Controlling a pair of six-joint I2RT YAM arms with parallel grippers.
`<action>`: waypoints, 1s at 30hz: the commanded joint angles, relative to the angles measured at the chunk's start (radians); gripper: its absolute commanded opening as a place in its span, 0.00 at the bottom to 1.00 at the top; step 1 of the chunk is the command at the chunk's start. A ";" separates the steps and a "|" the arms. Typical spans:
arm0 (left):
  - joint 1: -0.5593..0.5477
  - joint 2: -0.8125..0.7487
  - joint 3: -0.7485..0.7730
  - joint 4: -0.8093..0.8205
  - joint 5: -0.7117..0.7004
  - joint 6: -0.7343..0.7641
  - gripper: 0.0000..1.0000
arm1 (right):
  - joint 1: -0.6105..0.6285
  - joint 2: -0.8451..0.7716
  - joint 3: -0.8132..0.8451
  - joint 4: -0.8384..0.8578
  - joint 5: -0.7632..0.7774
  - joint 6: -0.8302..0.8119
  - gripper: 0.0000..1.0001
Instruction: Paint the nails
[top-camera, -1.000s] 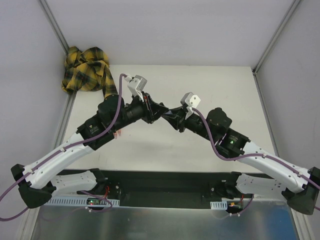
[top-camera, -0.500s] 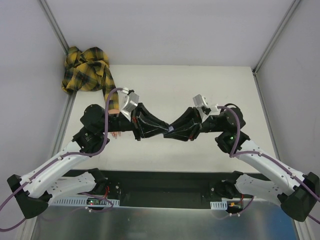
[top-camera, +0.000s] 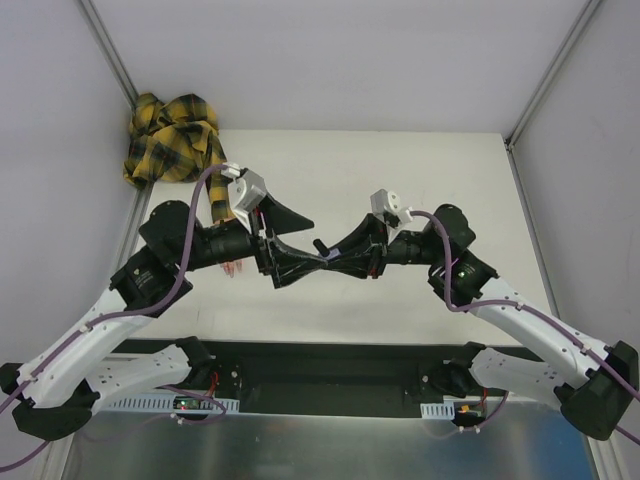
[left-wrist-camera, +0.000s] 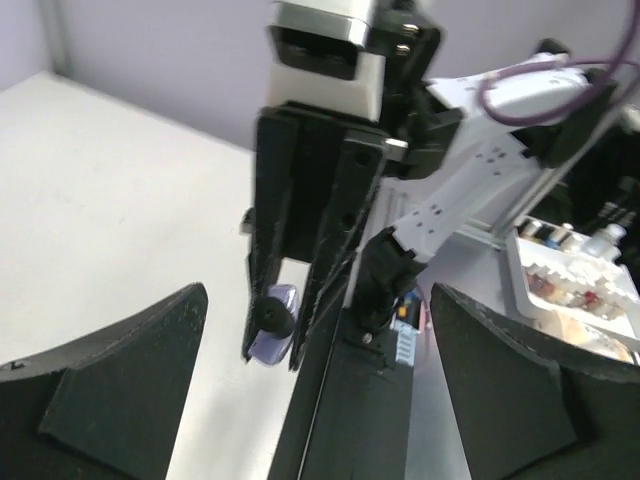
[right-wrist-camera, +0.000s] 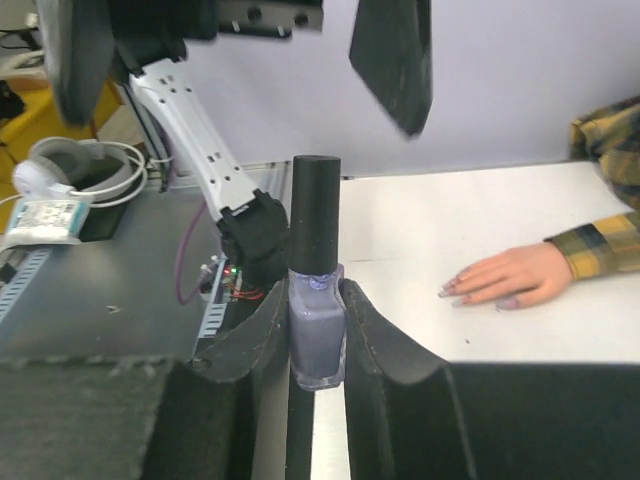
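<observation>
A small purple bottle (right-wrist-camera: 317, 335) with a tall black cap (right-wrist-camera: 316, 215) is held, cap toward my left gripper, in my right gripper (right-wrist-camera: 317, 300), which is shut on its body. My left gripper (top-camera: 315, 243) faces it with its jaws wide open on either side of the cap (top-camera: 318, 245), not touching it. In the left wrist view the bottle (left-wrist-camera: 272, 330) shows cap-first between the right gripper's fingers. The flesh-coloured fake hand (right-wrist-camera: 510, 278) lies flat on the table, its purplish-pink nails (right-wrist-camera: 455, 288) pointing to the front edge and its plaid sleeve (right-wrist-camera: 605, 245) behind. From above, the hand (top-camera: 232, 266) is mostly hidden under my left arm.
Bunched yellow-black plaid cloth (top-camera: 172, 135) fills the table's far left corner. A tray of small bottles (left-wrist-camera: 575, 270) and a pair of headphones (right-wrist-camera: 70, 170) sit off the table. Metal frame posts (top-camera: 110, 50) stand at the back corners.
My left gripper was shut at the cap and has now opened wide. Both grippers, still meeting, have drifted nearer the front edge, and the left one has risen a little.
</observation>
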 joint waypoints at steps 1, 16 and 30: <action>-0.003 0.050 0.150 -0.220 -0.257 -0.006 0.86 | 0.023 -0.038 0.074 -0.112 0.112 -0.128 0.00; -0.003 0.178 0.257 -0.362 -0.190 0.003 0.45 | 0.066 -0.021 0.114 -0.238 0.258 -0.216 0.00; -0.004 0.263 0.328 -0.458 -0.107 0.003 0.41 | 0.078 -0.024 0.115 -0.247 0.298 -0.237 0.00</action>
